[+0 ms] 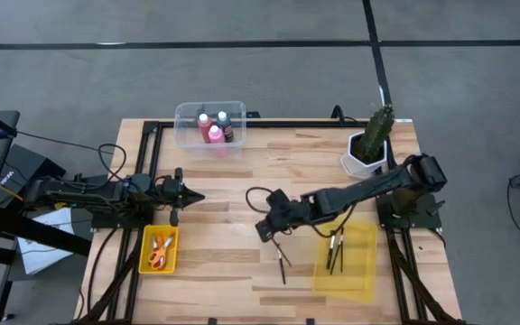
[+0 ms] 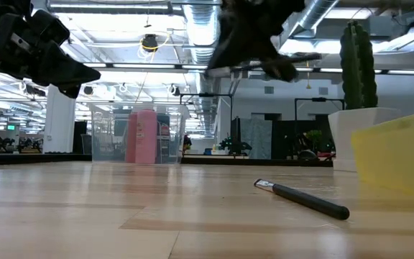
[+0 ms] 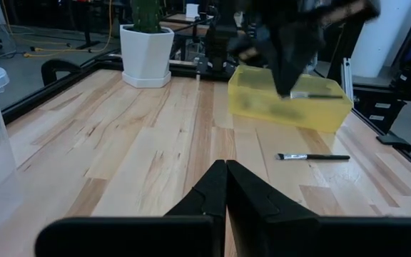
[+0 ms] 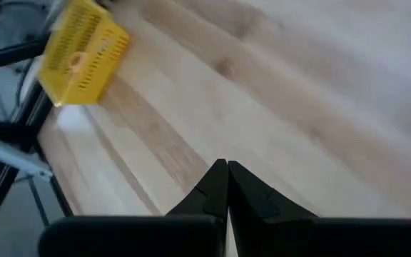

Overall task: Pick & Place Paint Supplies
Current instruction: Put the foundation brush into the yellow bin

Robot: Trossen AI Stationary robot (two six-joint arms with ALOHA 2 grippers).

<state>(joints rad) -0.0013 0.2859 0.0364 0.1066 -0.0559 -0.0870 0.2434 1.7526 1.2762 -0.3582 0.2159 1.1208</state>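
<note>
Nearly done — bottles (image 1: 213, 126), scissors (image 1: 160, 252) and most brushes (image 1: 336, 249) binned, one brush (image 1: 282, 263) left on the surface (image 1: 224, 208) — both the left gripper (image 1: 190, 196) and right gripper (image 1: 264, 230) closed, the left empty, the right holding a brush.

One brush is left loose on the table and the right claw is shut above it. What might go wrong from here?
The right claw is shut on another brush, so it must bin that one before descending or it may knock the loose brush away.

The brush lies flat on the table; fingertips could scrape the wood or miss the thin handle.

The yellow tray sits close by, so a swing could bump it.
</note>
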